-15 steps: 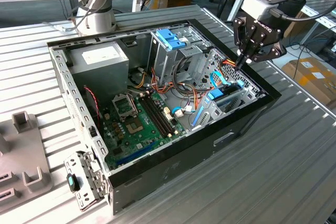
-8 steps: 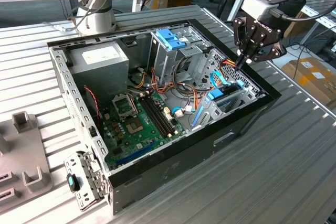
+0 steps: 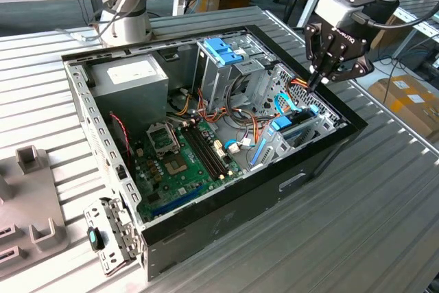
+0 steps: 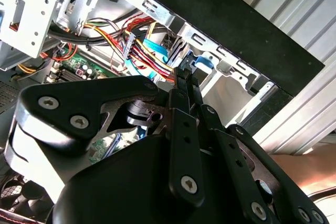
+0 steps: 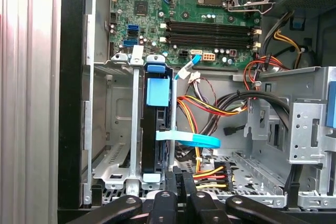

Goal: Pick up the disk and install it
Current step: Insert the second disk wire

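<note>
The disk [image 5: 156, 129] stands on edge in a slot of the metal drive bay [image 5: 113, 129], its light-blue carrier rail facing out. In the exterior view the disk [image 3: 291, 128] sits low in the case's corner at the exterior view's right. My gripper [image 3: 313, 86] hangs just above that bay with its fingers nearly closed, most likely on something thin. In the first wrist view the gripper [image 5: 181, 176] is beside the disk's near end, next to a bundle of coloured wires. The second wrist view shows the gripper [image 4: 184, 76] nearly shut above the bay's wiring.
The open computer case [image 3: 322, 159] lies on a slatted metal table. Inside are a motherboard [image 3: 182, 159], a power supply [image 3: 130, 77] and a tall drive cage with a blue latch [image 3: 223, 49]. A blue flat cable [image 5: 189, 140] crosses beside the disk. Grey fixtures [image 3: 31, 162] stand at the exterior view's left.
</note>
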{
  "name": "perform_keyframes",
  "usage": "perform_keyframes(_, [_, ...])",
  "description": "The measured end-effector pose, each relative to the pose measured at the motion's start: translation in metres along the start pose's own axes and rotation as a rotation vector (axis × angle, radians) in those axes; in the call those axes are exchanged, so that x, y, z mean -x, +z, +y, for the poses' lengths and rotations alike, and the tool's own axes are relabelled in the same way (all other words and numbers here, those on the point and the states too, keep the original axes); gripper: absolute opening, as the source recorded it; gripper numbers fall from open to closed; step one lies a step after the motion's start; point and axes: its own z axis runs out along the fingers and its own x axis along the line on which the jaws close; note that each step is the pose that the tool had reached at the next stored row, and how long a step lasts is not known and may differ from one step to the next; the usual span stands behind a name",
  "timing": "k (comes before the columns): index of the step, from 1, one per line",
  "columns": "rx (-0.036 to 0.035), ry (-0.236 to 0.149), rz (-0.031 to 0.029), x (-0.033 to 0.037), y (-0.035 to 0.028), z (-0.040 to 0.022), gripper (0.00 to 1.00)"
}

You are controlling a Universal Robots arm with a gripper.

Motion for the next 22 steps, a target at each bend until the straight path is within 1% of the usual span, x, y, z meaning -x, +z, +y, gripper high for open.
perform_keyframes(4, [0.0,0.0,-0.0003,-0.0023,0.0004,0.0001,0.16])
perform_keyframes(8, [-0.0006,0.0,-0.0004,-0.0025,0.0037,0.0005,0.16])
perform_keyframes(11, [-0.0034,0.0,-0.0012,-0.0025,0.005,0.0025,0.16])
perform_keyframes(14, [-0.0051,0.0,-0.0014,-0.0034,0.0091,0.0058,0.16])
perform_keyframes(16, [-0.0053,0.0,-0.0014,-0.004,0.015,0.0088,0.16])
perform_keyframes(17, [-0.0055,0.0,-0.0015,-0.0041,0.0161,0.0095,0.16])
perform_keyframes(22, [-0.0057,0.0,-0.0017,-0.0041,0.0165,0.0098,0.16])
